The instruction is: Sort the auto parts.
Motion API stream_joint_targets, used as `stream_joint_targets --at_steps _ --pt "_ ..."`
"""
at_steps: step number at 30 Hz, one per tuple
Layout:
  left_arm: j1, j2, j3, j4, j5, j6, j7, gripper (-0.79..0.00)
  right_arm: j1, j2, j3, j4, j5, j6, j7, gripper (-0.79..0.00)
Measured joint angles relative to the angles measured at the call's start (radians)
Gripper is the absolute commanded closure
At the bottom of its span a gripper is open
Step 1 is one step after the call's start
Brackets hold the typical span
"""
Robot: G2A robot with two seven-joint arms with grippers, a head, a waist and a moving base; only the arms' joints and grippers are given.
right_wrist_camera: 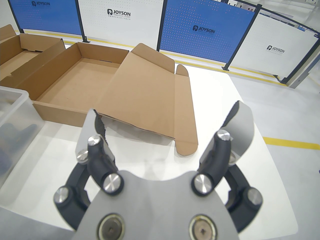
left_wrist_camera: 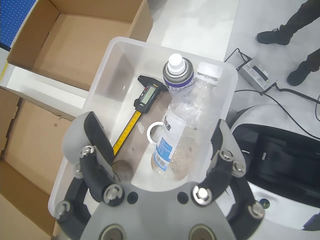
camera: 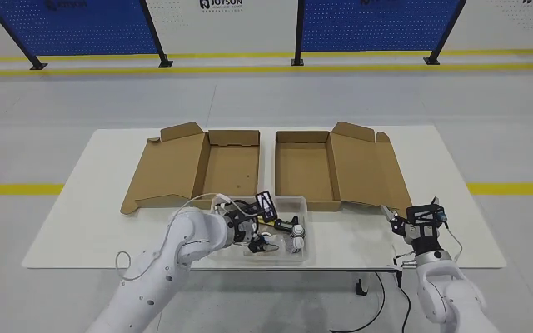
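Note:
A clear plastic bin at the table's front holds a digital caliper, a spray can, a clear plastic bottle, a metal ring and a round brown part. My left gripper hangs open just above the bin, its fingers on either side of the bottle's lower half without touching it. In the top view the bin sits at the front centre with the left gripper over it. My right gripper stands open and holds nothing near the table's front right.
Two open cardboard boxes lie behind the bin, the left box and the right box, each with its lid folded outward. The right box's lid lies flat ahead of the right gripper. Cables and a power brick lie on the floor.

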Motion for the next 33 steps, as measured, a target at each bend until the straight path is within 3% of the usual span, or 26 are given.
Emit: stream_joint_targets --at_steps 33 --pt "-0.123 -0.016 0.139 0.143 -0.045 0.009 -0.134 -0.785 0.0 0.0 0.0 0.0 0.0 0.0 0.0 -0.785"
